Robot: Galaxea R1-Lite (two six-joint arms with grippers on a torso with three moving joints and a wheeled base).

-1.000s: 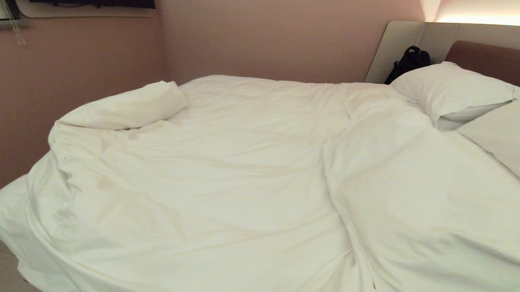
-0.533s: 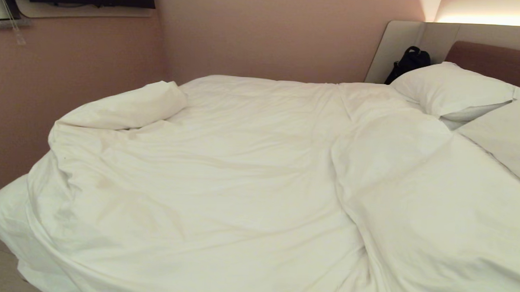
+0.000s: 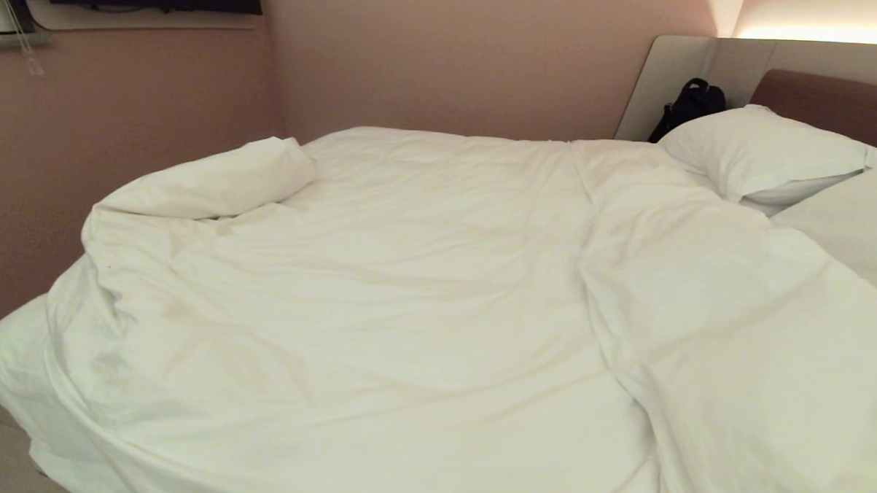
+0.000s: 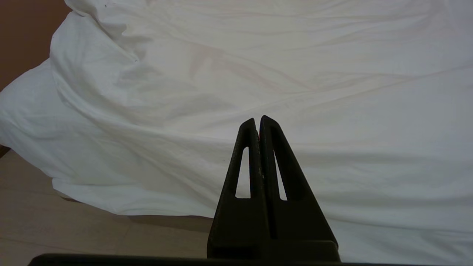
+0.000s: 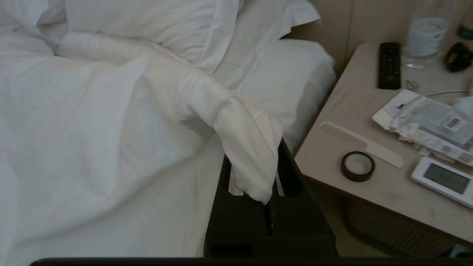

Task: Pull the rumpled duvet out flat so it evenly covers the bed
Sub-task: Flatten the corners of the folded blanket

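Two black wedge grippers: right gripper [image 5: 271, 155] jaws clamping puffy white duvet [image 3: 407, 296], left gripper [image 4: 257, 122] jaws closed, empty.

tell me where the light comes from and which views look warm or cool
Head view: a warm glow strip above the headboard tints the duvet cream; soft shadows sit in its folds. Left wrist view: cooler, greyer, the shut left claw a black silhouette. Right wrist view: dim and flat, with the right claw pinching a duvet corner.
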